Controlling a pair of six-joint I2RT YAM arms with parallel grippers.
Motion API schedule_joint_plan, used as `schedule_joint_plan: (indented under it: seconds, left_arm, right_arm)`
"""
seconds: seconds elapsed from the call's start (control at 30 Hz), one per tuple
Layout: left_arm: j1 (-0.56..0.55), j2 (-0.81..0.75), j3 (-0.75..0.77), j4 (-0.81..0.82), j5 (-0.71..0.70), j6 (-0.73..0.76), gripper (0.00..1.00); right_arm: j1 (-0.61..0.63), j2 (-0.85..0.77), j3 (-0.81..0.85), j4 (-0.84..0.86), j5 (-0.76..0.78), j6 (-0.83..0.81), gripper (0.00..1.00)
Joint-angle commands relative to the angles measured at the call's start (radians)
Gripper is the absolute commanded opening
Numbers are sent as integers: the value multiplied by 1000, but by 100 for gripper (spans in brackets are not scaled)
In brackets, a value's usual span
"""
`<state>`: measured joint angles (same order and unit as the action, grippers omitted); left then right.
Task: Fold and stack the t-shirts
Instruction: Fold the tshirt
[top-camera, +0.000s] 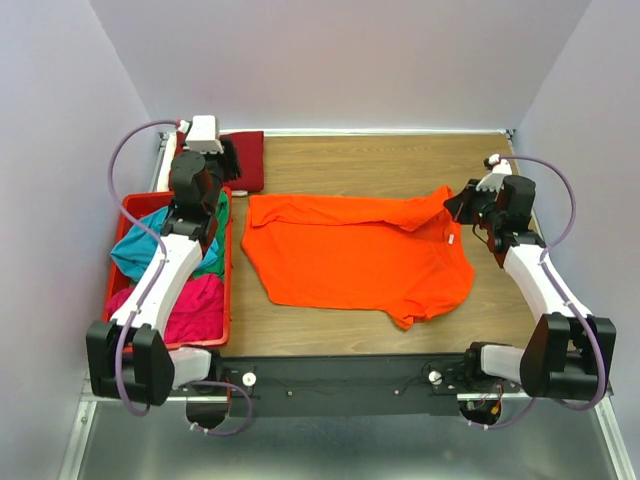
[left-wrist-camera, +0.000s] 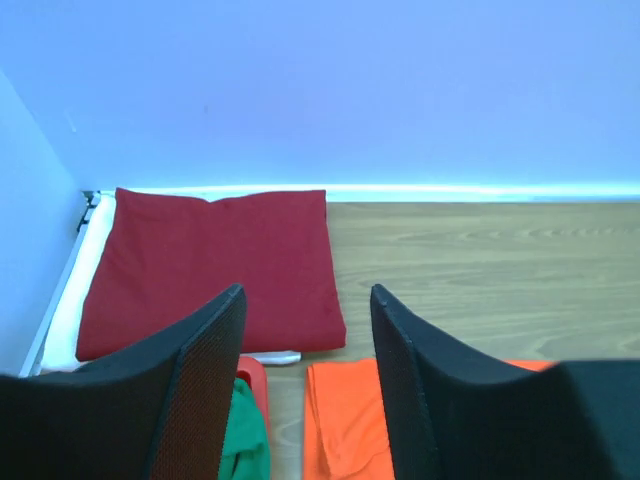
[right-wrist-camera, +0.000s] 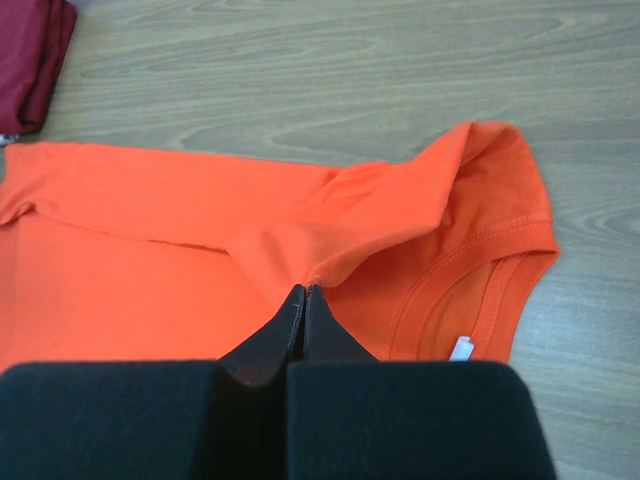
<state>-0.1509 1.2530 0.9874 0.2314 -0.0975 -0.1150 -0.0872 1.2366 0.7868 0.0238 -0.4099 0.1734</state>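
**Ana:** Where is the orange t-shirt (top-camera: 355, 255) lying?

**Ben:** It is lying spread across the middle of the counter (top-camera: 400, 165), with its collar (right-wrist-camera: 470, 300) pointing toward the right arm.

**Ana:** What is the right end effector (right-wrist-camera: 303, 295) doing?

**Ben:** It is clenching a raised fold of that orange cloth just beside the collar. Its jaws are pressing together on the ridge.

**Ana:** And the left end effector (left-wrist-camera: 307, 300)?

**Ben:** It is hanging released. Its fingers (left-wrist-camera: 200, 380) are standing apart with nothing between them, near the far-left corner. The dark red t-shirt (left-wrist-camera: 210, 265) is lying there, folded flat against the back edge.

**Ana:** And the others?

**Ben:** The teal t-shirt (top-camera: 140, 250), the magenta t-shirt (top-camera: 195, 305) and the green t-shirt (left-wrist-camera: 245, 440) are sitting heaped in the red crate (top-camera: 229, 290) along the left side, under the left arm. The green one seems to be lying uppermost at the crate's far end, though the arm is covering much of it.
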Motion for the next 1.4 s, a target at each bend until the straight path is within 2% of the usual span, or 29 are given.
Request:
schedule_joint_plan:
  seconds: [0.0,0.47,0.57,0.63,0.67,0.73,0.8,0.87,1.0,1.03,1.17,1.33,1.37]
  left_arm:
    - [-4,-70,-56,26,-62,44,64]
    - [-4,-273,-253,-15,27,55,64]
    - [-3,-308,-266,-15,38,64,64]
    - [-6,-328,-280,-9,51,63,64]
    - [-7,-334,-288,-7,58,61,64]
    - [-7,-336,-294,0,65,61,64]
    - [-9,-328,-291,3,87,60,64]
    - [-9,-320,-282,3,91,58,64]
    - [-9,-317,-277,2,125,63,64]
    - [-9,-317,-279,3,127,63,64]
    - [-9,-317,-279,6,142,61,64]
    - [-9,-311,-280,9,170,52,63]
    - [-9,-310,-279,9,173,54,64]
  right_arm:
    - [-6,-20,-20,-51,-24,-23,1]
    - [-6,-31,-18,-171,-96,-63,2]
    - [-6,-49,-20,-260,-54,-110,11]
    - [-6,-52,3,-352,14,-193,29]
    - [-6,-64,14,-402,46,-246,32]
    - [-6,-83,29,-424,118,-302,32]
    - [-6,-89,46,-442,135,-377,41]
    - [-6,-59,92,-475,96,-489,54]
    - [15,30,161,-657,-194,-813,67]
    - [29,52,173,-689,-267,-872,67]
    - [144,152,212,-691,-247,-975,67]
    - [331,251,252,-613,-66,-1025,66]
    - [357,285,267,-598,10,-1022,64]
